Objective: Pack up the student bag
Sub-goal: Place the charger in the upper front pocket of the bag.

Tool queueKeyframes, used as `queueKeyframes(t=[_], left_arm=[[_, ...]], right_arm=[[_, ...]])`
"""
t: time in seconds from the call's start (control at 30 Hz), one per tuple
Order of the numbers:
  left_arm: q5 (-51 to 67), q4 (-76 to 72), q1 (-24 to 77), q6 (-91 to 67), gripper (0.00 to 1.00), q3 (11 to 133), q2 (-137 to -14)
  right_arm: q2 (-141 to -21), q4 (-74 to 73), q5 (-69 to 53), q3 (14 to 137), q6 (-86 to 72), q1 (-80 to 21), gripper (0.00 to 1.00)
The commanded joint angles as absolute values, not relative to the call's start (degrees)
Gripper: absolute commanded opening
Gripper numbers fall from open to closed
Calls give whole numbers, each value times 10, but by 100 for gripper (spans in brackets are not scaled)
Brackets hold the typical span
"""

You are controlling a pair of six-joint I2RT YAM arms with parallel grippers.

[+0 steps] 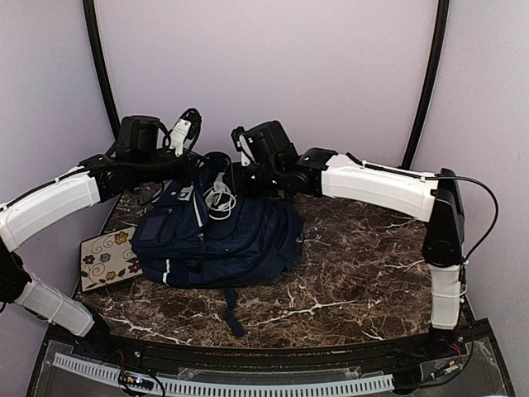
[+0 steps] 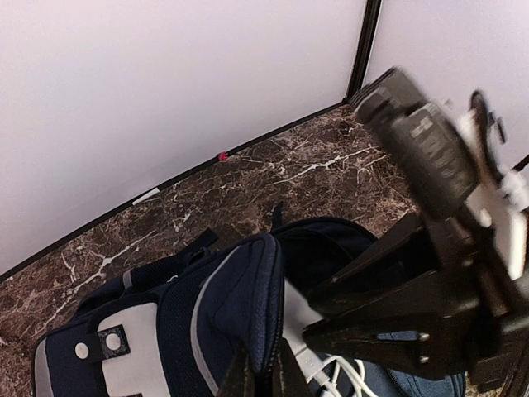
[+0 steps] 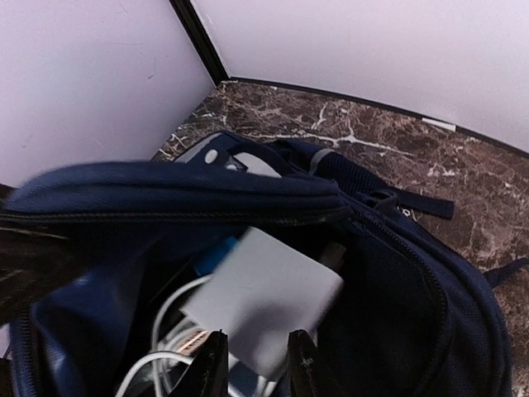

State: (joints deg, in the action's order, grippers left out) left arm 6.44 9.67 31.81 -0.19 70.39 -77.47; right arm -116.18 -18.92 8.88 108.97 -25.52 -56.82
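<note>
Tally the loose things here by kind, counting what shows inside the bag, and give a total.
Student bag: 1
Floral-patterned notebook: 1
White power adapter with its white cable: 1
Bright blue item: 1
Total: 4

A dark brown marble table with white veins stands against pale lilac walls, with black poles rising at the back corners. A cream card with a flower pattern lies flat near the table's left edge. A white power adapter rests among loops of white cable.
</note>
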Motion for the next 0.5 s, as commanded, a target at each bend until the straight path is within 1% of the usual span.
queueKeyframes(t=[0.0,0.07,0.17,0.3,0.37,0.47], left_arm=[[60,8,312,9,0,715,-734],[63,8,312,8,0,715,-736],[67,8,312,7,0,716,-739],[67,8,311,7,0,715,-740],[66,7,312,7,0,715,-739],[66,7,312,7,0,714,-742]], right_arm=[[-1191,-161,70,1104,-293,-564,23],[-1207,-138,55,1113,-306,-564,22],[-1250,-120,5,1163,-317,-566,22],[-1280,-133,-31,1232,-317,-570,21],[-1261,-129,-30,1223,-313,-570,22],[-1192,-105,-6,1157,-301,-570,25]])
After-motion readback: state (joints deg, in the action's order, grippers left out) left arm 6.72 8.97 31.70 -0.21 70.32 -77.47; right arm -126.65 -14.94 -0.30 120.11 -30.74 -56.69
